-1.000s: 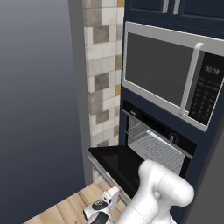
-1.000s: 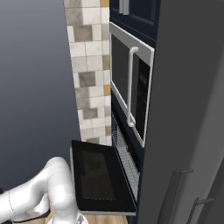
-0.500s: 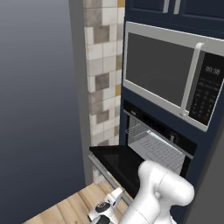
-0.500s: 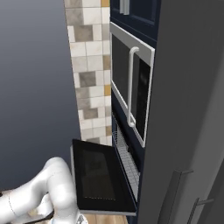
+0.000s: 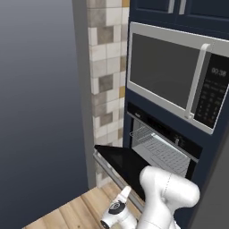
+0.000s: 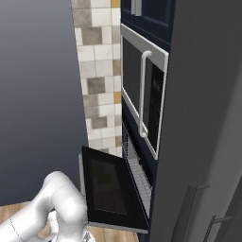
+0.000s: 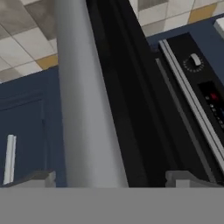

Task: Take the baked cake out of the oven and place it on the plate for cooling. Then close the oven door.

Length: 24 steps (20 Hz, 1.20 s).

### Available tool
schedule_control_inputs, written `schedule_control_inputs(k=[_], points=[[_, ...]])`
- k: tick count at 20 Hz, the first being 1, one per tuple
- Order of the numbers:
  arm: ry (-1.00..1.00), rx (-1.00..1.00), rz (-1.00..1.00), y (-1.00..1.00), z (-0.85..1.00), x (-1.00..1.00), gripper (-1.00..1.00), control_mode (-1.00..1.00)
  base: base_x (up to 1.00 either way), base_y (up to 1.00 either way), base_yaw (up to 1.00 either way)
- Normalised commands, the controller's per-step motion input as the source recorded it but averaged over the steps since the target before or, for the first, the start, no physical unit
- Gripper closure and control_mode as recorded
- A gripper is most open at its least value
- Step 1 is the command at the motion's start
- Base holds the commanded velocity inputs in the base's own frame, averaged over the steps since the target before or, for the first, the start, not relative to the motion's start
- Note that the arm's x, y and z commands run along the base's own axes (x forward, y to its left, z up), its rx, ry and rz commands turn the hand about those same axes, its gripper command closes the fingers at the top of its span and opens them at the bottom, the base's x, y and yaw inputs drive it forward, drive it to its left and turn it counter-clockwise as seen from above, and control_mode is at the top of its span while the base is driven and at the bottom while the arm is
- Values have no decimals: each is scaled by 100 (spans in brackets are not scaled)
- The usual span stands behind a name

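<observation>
black oven door (image 6: 111, 189), silver handle (image 7: 83, 105) — navy cabinets (image 5: 197, 13), beige-grey patchwork tiles (image 5: 107, 76)

The oven door (image 5: 123, 163) is glossy black glass, and its handle (image 7: 83, 109), right in front of the gripper (image 7: 109, 177), looks like smooth brushed metal with a soft matt sheen. Beyond it the oven (image 5: 163, 145) has thin shiny wire racks (image 5: 161, 150) and a dark control strip (image 7: 199, 94) with a satin finish. The microwave (image 5: 176, 80) above has a silver metal frame. Wall tiles (image 5: 107, 76) look matt stone, and the floor (image 5: 76, 210) is pale wood with visible grain.
</observation>
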Motion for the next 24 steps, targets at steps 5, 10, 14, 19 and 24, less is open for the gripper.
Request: schedule_control_inputs(k=[5,10,14,19,24], points=[[-42,-56,-44,0,9,47,-100,-100,0,0,0],[-35,-51,-51,0,9,39,-100,-100,0,0,0],[-31,-48,-56,0,5,32,-100,-100,0,0,0],[-30,-47,-60,0,3,22,-100,-100,0,0,0],[-32,-47,-58,0,1,24,-100,-100,0,0,0]])
